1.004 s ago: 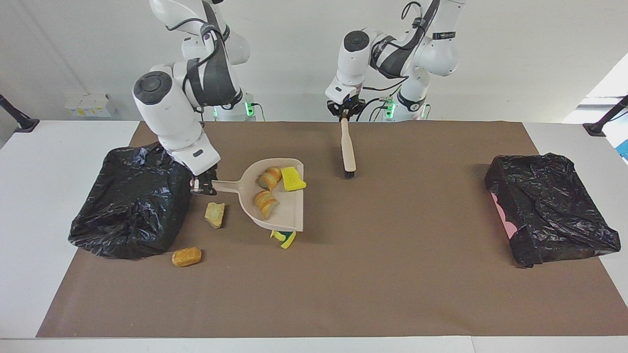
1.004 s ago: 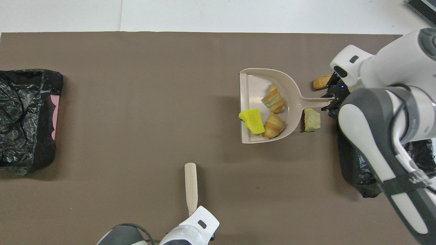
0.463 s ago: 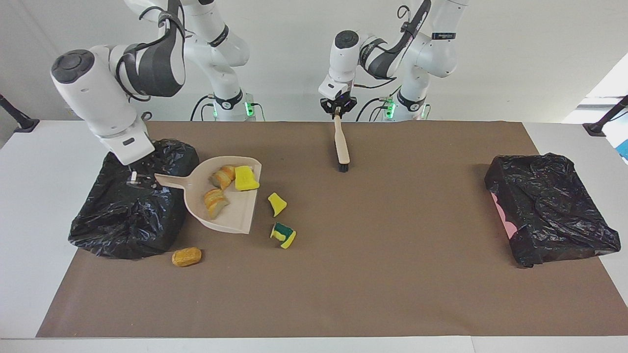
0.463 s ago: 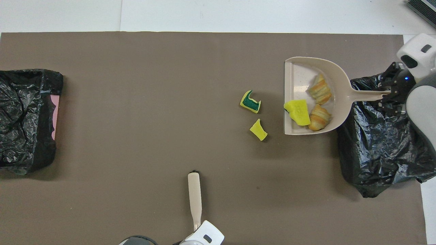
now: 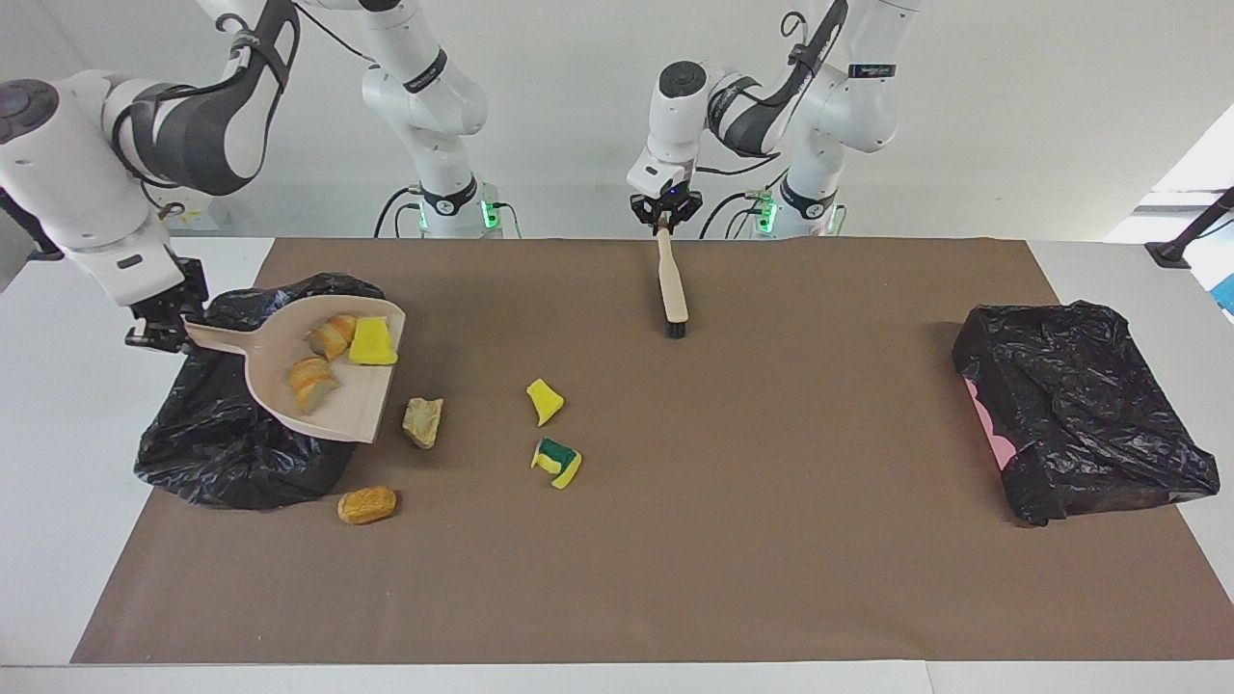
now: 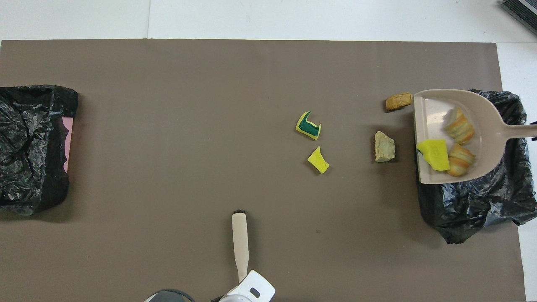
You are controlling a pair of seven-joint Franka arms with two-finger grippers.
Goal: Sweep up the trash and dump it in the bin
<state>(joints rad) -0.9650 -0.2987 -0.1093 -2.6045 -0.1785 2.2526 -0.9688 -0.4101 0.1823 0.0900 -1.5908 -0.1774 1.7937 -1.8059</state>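
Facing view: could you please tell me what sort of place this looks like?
Probably a robotics lab bench: a plain white table under a brown mat, and staged sponge trash.

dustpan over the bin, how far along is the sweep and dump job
Done so far: three chunks are in the dustpan. In hand: the right gripper holds its handle over the bin at the right arm's end, nothing tipped yet; the left gripper holds the brush. Left: the beige chunk, orange-brown chunk, yellow chunk and green-and-yellow chunk lie on the mat.
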